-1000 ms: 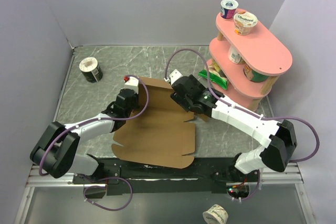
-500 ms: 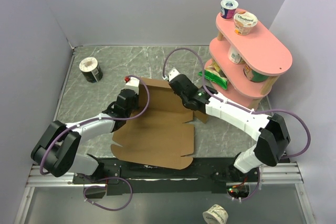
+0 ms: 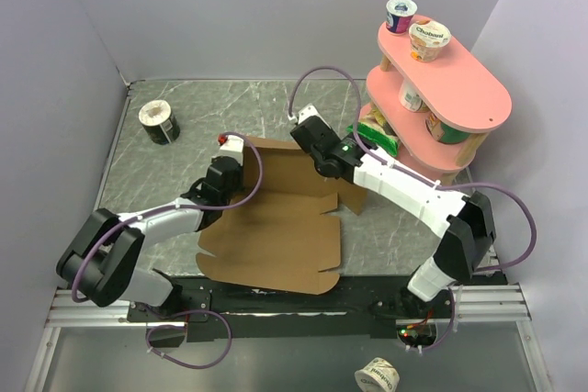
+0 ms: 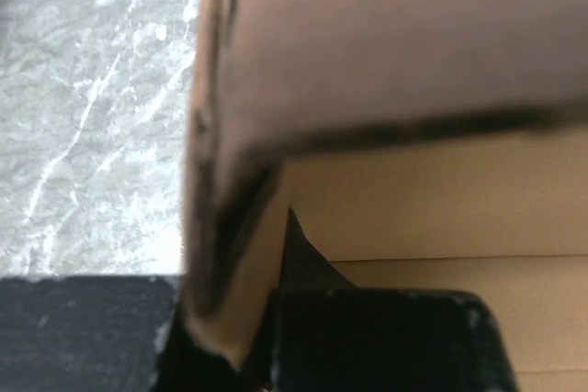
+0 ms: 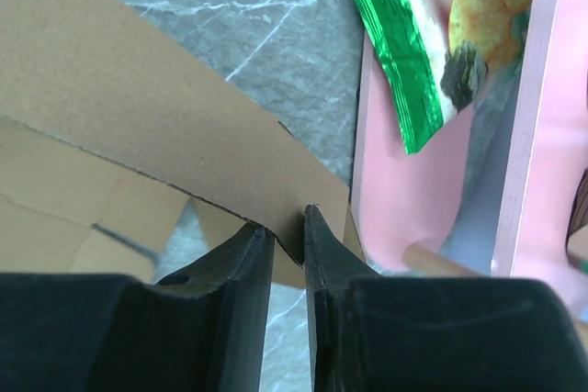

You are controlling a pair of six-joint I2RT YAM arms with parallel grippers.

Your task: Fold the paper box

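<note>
Left pincer was found closed almost completely, and an upright left flap of the paper box was clamped between its dark fingers. In the left wrist view, the flap's corrugated edge was seen standing on end, and a second panel was seen folded across it above.

The right pincer was drawn in to a narrow gap, and the thin edge of the box's far right flap was seen between its two black fingertips.

The paper box was laid out on the grey marbled bench between the two arms. Its broad base panel was spread flat toward the arm bases, and its far part was raised where the pincers were.

A pink tiered shelf rack was stood at the right rear of the bench, just beside the right pincer. A green snack bag was lodged on its lowest shelf, and two yoghurt cups were placed on its top tier. A small round tub was left lying at the far left of the bench, well apart from the box.
</note>
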